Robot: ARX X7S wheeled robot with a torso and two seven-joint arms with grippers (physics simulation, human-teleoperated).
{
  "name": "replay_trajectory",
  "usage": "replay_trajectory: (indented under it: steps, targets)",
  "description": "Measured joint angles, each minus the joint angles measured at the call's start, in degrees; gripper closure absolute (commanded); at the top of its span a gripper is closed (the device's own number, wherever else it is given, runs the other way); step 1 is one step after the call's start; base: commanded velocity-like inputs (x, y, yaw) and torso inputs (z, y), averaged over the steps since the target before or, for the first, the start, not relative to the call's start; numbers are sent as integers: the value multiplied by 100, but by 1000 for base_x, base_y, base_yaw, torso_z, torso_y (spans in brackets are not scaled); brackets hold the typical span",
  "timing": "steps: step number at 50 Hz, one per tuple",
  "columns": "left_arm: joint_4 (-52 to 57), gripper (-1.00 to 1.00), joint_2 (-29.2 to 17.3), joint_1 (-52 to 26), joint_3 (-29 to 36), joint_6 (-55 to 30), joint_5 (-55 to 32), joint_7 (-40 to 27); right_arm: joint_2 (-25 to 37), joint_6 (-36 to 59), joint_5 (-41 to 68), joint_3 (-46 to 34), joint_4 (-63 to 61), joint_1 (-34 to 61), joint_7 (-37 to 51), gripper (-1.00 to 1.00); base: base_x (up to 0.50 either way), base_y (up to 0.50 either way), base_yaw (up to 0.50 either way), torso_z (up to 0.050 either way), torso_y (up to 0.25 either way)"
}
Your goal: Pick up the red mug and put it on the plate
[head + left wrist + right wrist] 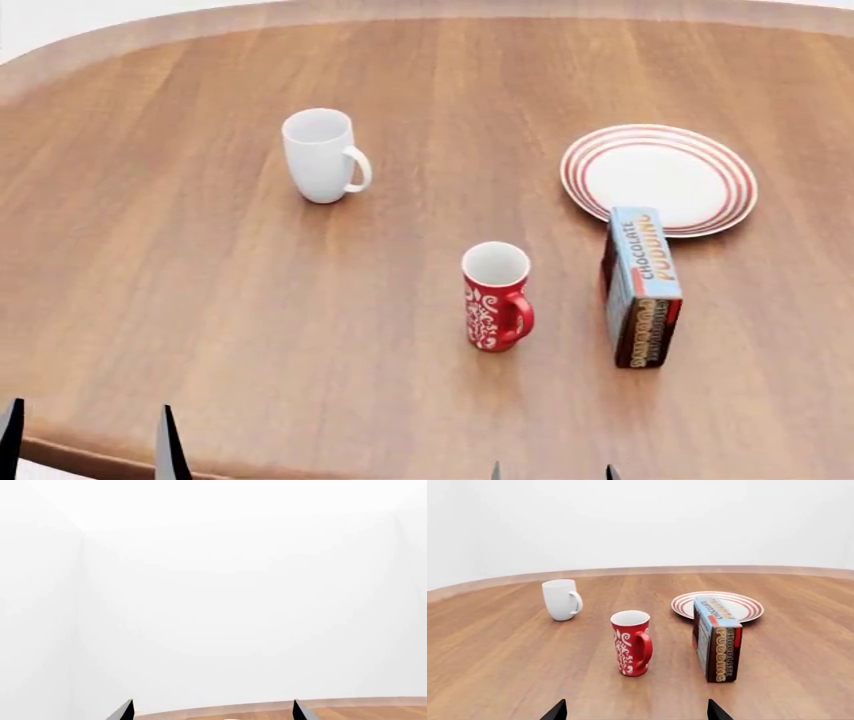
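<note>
Red ceramic mug with white swirls [497, 295] stands untouched mid-desk, left of a chocolate pudding box [639, 287]; the red-ringed white plate [659, 178] lies far right. Both grippers hang spread, empty; everything remains.

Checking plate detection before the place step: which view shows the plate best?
Head view: the plate shows nearly whole from above, rings clear, near edge met by the pudding box. Right wrist view shows it low-angle and partly hidden by the box. Left wrist view misses it.

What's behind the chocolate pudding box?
Behind the upright chocolate pudding box lies the round white red-ringed plate. The box covers the plate's near rim, so whether they touch can't be seen.
</note>
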Motion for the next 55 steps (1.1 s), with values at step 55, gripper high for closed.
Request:
replay_trajectory:
  steps: [55]
  targets:
    - [-59,-100,-95,-49,170,112,-22,-184,94,-71,146,-99,13,15,178,-100,101,0,0,0,0]
